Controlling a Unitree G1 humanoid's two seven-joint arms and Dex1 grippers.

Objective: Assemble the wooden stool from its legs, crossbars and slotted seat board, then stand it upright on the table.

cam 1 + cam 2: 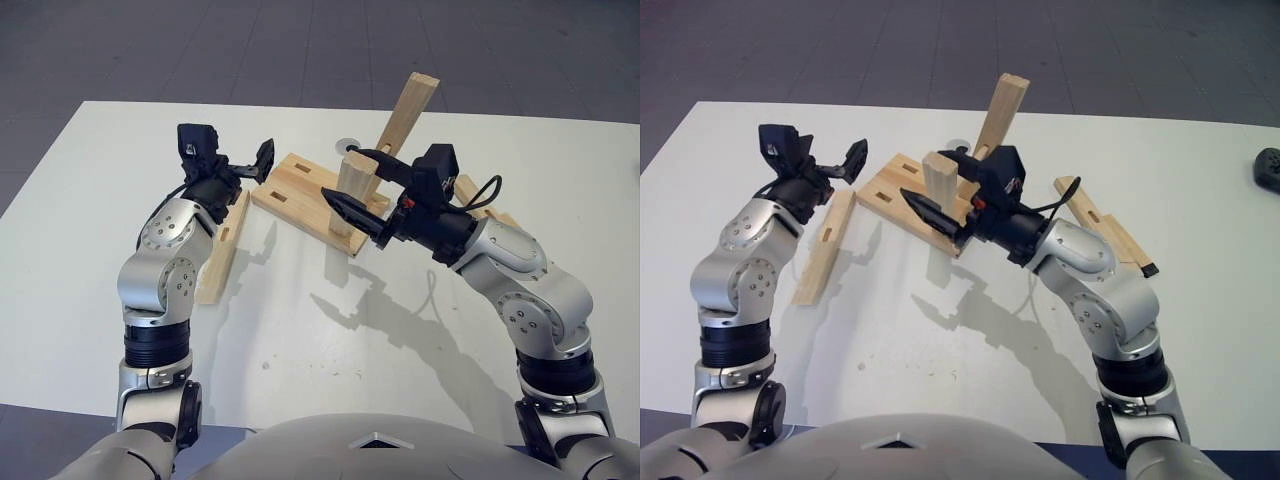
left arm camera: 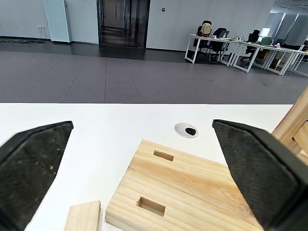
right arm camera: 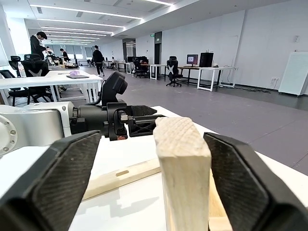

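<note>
The slotted seat board [image 1: 300, 190] lies flat on the white table [image 1: 300, 330]. A wooden leg [image 1: 353, 190] stands upright on its near right part, and a leg [image 1: 407, 112] of about equal length stands up behind it. My right gripper [image 1: 361, 184] is open around the near leg [image 3: 185, 178], one finger [image 3: 57, 187] on each side with gaps showing. My left gripper [image 1: 250, 168] hovers open just left of the board's far left corner, facing the board [image 2: 192, 187] and its two slots, with nothing between its fingers [image 2: 260, 168].
A slotted wooden bar [image 1: 222, 245] lies on the table under my left arm. More wooden bars [image 1: 1105, 225] lie to the right behind my right arm. A round cable hole [image 2: 186, 130] sits beyond the board. A small black object [image 1: 1268, 162] lies at the far right edge.
</note>
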